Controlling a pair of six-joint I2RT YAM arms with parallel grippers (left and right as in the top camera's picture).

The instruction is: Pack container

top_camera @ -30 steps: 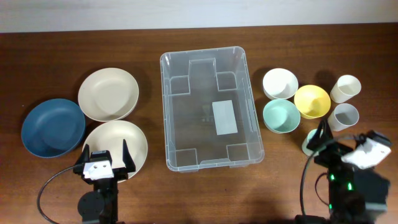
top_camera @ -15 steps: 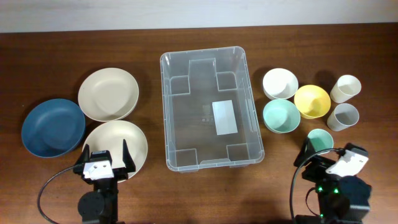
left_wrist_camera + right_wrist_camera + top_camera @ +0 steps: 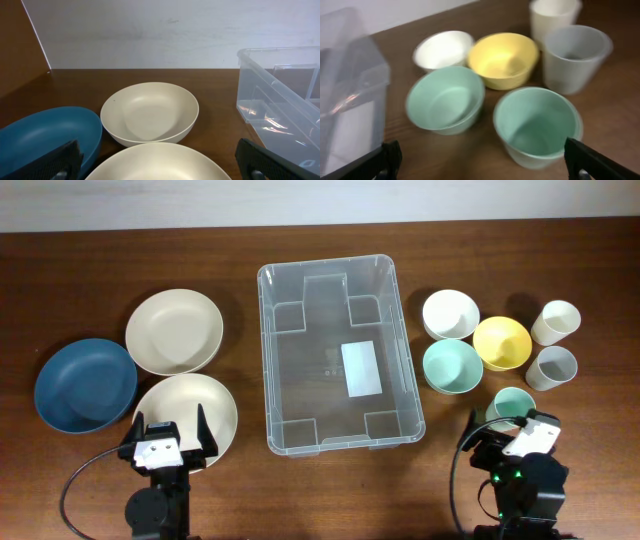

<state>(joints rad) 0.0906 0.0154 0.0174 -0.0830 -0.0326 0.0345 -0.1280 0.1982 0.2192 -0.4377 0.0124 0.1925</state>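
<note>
Currently, left to right on the bench (image 3: 60, 270): blue plate (image 3: 85, 385) sits by the left edge. Two cream plates are just beside it, the far cream plate (image 3: 174, 330) toward the far edge and the near cream plate (image 3: 185, 405) toward the near edge. Left gripper (image 3: 170, 430) is at the near edge, over the near cream plate's rim, jaws spread wide with nothing between them.

Container (image 3: 300, 380) is mid-bench and upright, its long side running from far edge to near edge, with a white label (image 3: 361, 369) on its base.

Toward the right edge, white bowl (image 3: 450, 313), mint bowl (image 3: 452, 365) and yellow bowl (image 3: 501, 342) cluster tight. Cream cup (image 3: 556, 322) and grey cup (image 3: 552, 367) sit closest to the right edge, and mint cup (image 3: 514, 404) is nearest the near edge. Right gripper (image 3: 497, 430) is at the near edge, just in front of the mint cup, jaws wide apart and gripping nothing. Right wrist view is blurred.
</note>
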